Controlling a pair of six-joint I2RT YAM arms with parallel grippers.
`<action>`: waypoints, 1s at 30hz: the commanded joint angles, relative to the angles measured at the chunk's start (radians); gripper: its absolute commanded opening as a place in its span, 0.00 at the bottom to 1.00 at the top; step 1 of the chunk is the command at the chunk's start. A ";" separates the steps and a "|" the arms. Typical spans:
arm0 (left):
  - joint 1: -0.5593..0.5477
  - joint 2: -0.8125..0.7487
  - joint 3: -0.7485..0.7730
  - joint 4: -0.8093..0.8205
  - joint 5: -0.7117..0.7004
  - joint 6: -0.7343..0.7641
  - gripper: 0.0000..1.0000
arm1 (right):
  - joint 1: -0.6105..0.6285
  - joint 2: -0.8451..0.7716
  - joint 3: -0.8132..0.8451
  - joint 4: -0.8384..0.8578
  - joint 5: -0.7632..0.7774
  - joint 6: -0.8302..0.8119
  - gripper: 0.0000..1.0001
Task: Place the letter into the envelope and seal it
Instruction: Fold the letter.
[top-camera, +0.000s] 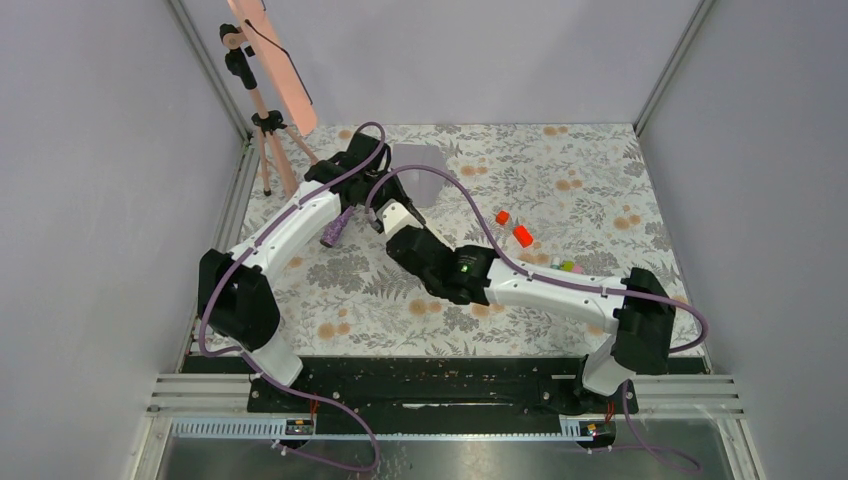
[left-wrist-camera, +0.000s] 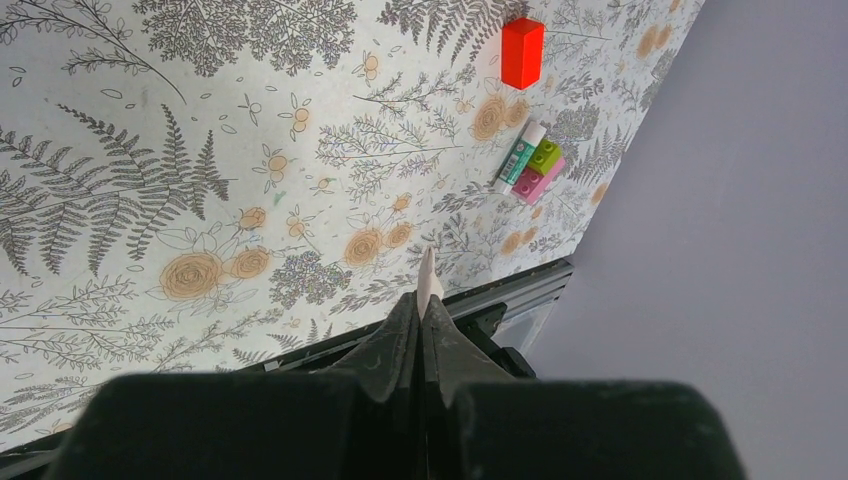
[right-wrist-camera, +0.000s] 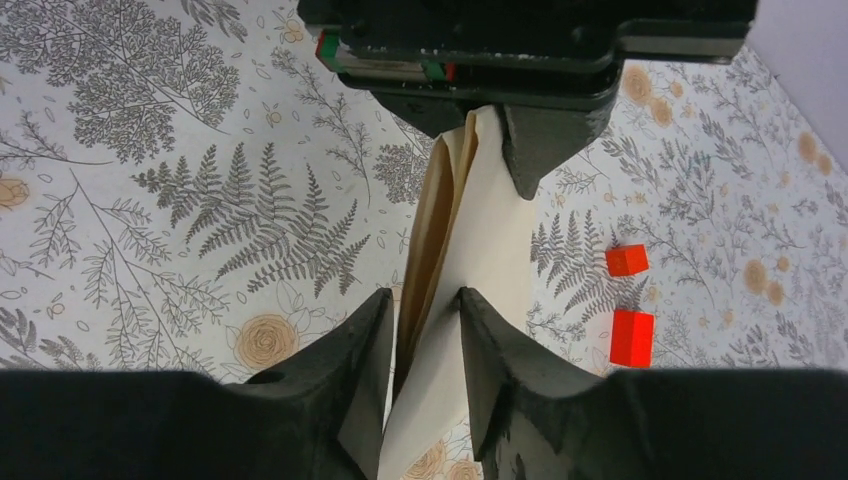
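Cream letter (right-wrist-camera: 480, 230), clenched by left jaws, sits between right jaws, hold unclear; they should close squarely without creasing it.

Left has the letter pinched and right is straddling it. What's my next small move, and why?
Probably close the right gripper onto the letter. Its jaws flank the sheet's near part but stand apart, while the left gripper pinches only the far edge, so the paper bows loosely.

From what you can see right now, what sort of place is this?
Probably a robot test cell: two robot arms bolted to a black rail, plain grey walls in a metal frame, and a tripod in the corner.
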 joint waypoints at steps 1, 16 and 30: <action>-0.003 -0.006 -0.006 0.011 0.001 -0.001 0.00 | 0.007 0.010 0.064 -0.023 0.069 -0.026 0.27; -0.014 0.013 0.003 0.100 0.135 0.178 0.98 | 0.005 -0.062 -0.055 -0.072 0.131 0.010 0.00; -0.034 0.228 0.108 0.119 -0.081 0.297 0.99 | -0.286 -0.468 -0.365 -0.105 -0.124 0.257 0.00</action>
